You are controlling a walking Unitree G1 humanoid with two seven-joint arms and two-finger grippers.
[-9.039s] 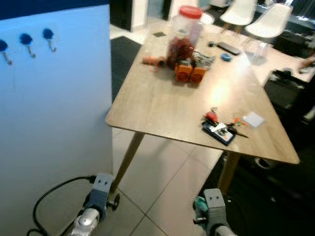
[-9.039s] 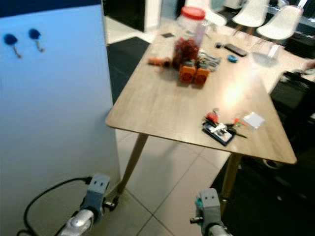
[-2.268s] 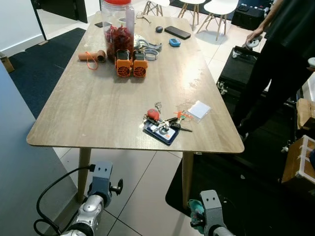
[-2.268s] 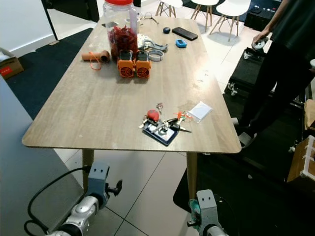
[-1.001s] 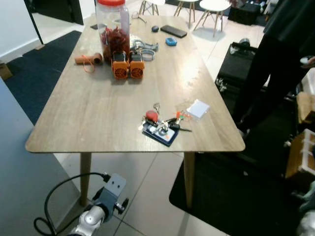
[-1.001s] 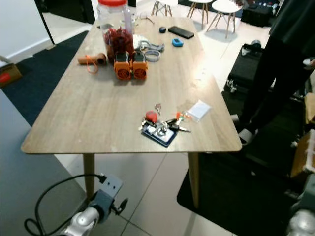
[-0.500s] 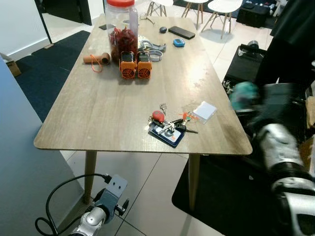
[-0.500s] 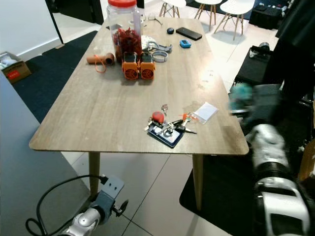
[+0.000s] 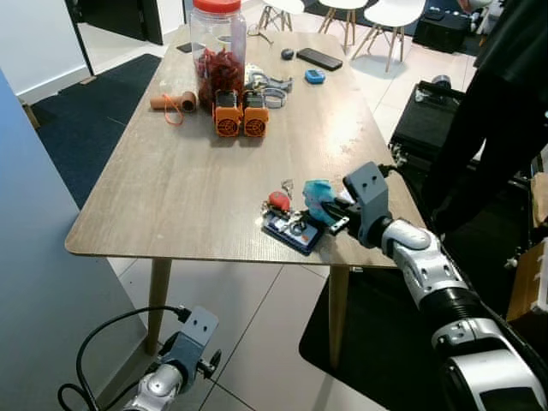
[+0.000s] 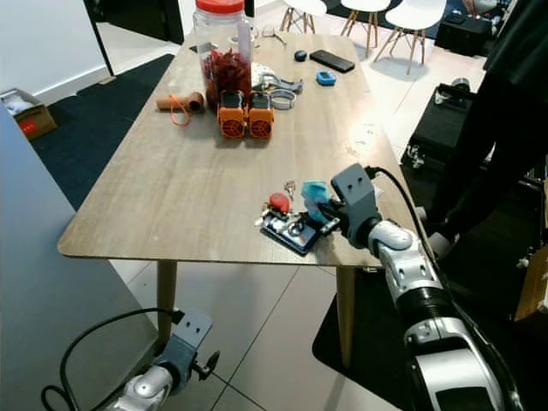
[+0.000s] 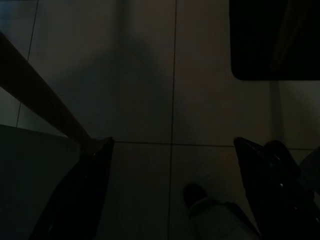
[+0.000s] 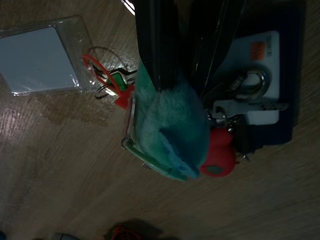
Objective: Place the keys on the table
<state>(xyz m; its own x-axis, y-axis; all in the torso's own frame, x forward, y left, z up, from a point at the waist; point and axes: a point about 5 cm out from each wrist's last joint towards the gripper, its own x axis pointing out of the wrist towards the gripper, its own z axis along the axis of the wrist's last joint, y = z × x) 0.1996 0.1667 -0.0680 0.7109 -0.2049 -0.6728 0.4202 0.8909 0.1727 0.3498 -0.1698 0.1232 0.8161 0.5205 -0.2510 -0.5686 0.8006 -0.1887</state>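
My right gripper (image 12: 180,87) is shut on a teal fluffy key fob (image 9: 318,193) with a key ring (image 12: 131,142) under it. It holds the fob just over the near right part of the wooden table (image 9: 188,188). Directly below lies a bunch with a red fob (image 9: 278,200), metal keys (image 12: 250,105) and a dark blue card holder (image 9: 289,229). Whether the teal fob touches that bunch I cannot tell. My left gripper (image 11: 173,142) hangs open, low over the tiled floor.
A red-lidded jar (image 9: 220,38), two orange gadgets (image 9: 241,116), a phone (image 9: 321,59) and small items stand at the table's far end. A clear card sleeve (image 12: 40,60) lies by the keys. A person in black (image 9: 505,103) stands right. A blue panel (image 9: 34,257) rises left.
My right arm has swung in from the right edge and now reaches over the table's near corner, with the teal fob above the key bunch. The left arm stays hanging.
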